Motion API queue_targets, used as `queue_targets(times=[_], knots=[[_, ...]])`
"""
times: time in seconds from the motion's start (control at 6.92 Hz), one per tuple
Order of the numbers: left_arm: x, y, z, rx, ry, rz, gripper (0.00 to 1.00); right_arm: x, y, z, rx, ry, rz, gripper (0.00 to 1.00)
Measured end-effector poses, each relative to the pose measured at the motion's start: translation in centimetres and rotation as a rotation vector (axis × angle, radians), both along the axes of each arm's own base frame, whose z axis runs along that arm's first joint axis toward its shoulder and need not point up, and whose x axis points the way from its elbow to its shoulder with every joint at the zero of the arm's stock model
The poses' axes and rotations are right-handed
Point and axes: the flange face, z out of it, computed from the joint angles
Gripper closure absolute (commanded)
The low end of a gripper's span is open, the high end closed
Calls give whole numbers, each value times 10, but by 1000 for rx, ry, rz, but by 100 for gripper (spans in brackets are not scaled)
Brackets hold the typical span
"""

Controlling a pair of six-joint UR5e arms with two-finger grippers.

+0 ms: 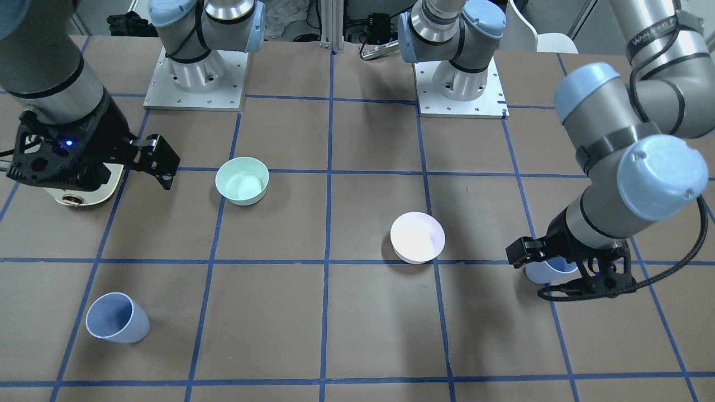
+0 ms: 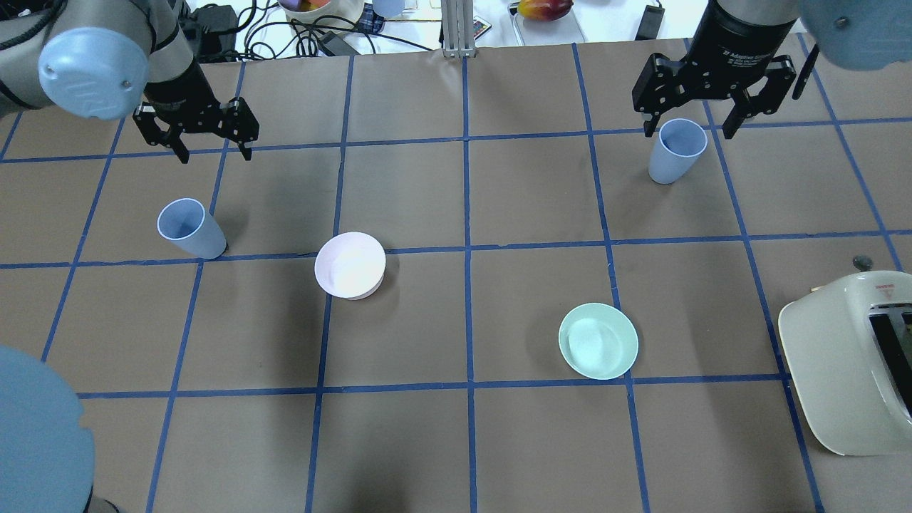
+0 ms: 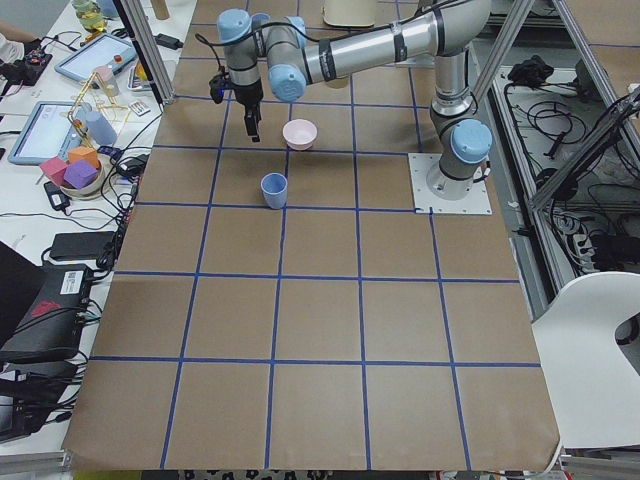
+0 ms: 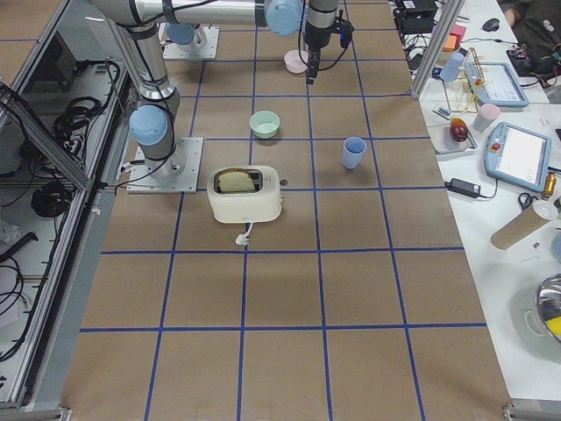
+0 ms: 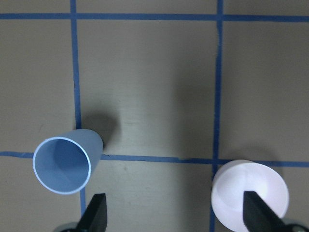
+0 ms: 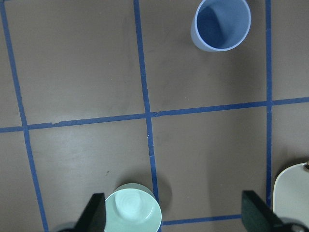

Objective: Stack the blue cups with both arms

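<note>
One blue cup [image 2: 189, 229] stands upright on the left side of the table, beside the pink bowl [image 2: 350, 264]. My left gripper [image 2: 215, 153] hangs open and empty high above the table, beyond this cup. In the left wrist view [image 5: 176, 215] the cup [image 5: 63, 165] lies outside the left finger. The second blue cup [image 2: 675, 151] stands upright at the far right. My right gripper [image 2: 687, 132] is open and empty, high above the table, between this cup and the mint-green bowl. In the right wrist view [image 6: 175, 215] this cup [image 6: 222, 24] is far off at the top.
A mint-green bowl [image 2: 598, 340] sits right of centre. A cream toaster [image 2: 848, 370] stands at the right edge. Blue tape lines grid the brown table. Clutter and cables lie beyond the far edge.
</note>
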Motion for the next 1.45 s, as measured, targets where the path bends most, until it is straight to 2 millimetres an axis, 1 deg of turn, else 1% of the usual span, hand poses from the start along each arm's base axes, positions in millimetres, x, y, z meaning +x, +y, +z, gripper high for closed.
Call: queue_targets(times=[0.14, 0.29, 0.43, 0.58, 0.72, 0.87, 1.01, 1.16, 1.3, 1.45], knots=[[22, 7, -33, 57, 6, 33, 14, -19, -22, -15, -18, 4, 1, 0], [37, 17, -58, 104, 16, 60, 62, -45, -43, -29, -29, 6, 10, 0], [45, 24, -73, 130, 23, 70, 100, -77, -63, -43, -26, 5, 30, 0], [48, 26, -82, 140, 26, 73, 100, -104, -85, -63, -25, 1, 47, 0], [50, 25, -86, 137, 26, 75, 100, -119, -107, -87, -31, -2, 55, 0], [50, 23, -86, 127, 25, 73, 100, -126, -123, -115, -21, -7, 58, 0], [46, 21, -81, 109, 21, 69, 100, -130, -131, -134, -5, -13, 59, 0], [32, 12, -68, 76, 16, 54, 100, -131, -136, -150, 11, -18, 59, 0], [-1, -3, -49, 28, 10, 50, 100, -132, -139, -165, 25, -22, 59, 0], [-52, -17, -31, -25, 21, 88, 100, -133, -141, -176, 37, -25, 58, 4]])
